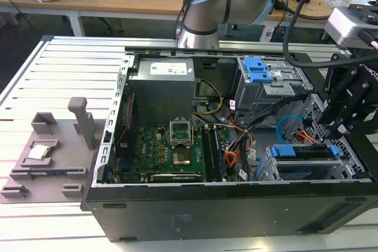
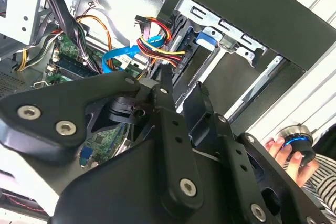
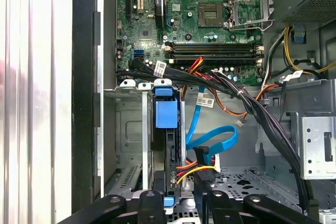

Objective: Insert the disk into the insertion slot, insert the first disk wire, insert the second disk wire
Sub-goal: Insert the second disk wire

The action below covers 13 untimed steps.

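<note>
My gripper [image 1: 342, 123] hangs over the open computer case [image 1: 224, 210] at the exterior view's right, just above the insertion slot [image 1: 313, 166], and in the second wrist view its fingers [image 2: 169, 109] stand a narrow way apart with nothing between them. The disk [image 1: 301, 153] already sits in that low grey cage, its blue carrier [image 3: 166, 113] edge-on in the first wrist view, with a flat blue cable [image 3: 212, 140] looping just beside it and a red, yellow and black wire bundle [image 3: 194, 169] reaching its end. A hand [image 2: 291, 156] rests on a round blue-ringed knob [image 2: 296, 139] outside the case in the second wrist view.
</note>
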{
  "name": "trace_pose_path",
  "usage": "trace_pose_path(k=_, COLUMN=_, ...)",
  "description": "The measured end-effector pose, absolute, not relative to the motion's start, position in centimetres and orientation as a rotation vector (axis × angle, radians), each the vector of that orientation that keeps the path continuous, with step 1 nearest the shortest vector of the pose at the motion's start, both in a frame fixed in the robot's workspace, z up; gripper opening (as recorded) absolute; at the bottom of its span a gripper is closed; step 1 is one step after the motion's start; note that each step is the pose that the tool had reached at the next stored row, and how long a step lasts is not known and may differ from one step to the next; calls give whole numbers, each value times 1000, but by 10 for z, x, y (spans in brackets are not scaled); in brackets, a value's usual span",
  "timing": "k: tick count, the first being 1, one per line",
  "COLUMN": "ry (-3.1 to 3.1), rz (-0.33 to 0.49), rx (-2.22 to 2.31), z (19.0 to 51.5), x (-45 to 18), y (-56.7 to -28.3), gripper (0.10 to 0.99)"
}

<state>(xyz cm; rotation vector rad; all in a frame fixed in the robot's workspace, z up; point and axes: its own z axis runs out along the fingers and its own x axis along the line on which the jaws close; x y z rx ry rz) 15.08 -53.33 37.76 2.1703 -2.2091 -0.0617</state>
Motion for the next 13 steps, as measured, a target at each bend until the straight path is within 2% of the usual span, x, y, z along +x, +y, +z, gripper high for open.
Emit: trace_pose_path(k=13, ry=-2209, rz=-61, rx=2170, z=386, x=148, y=-528, gripper=361)
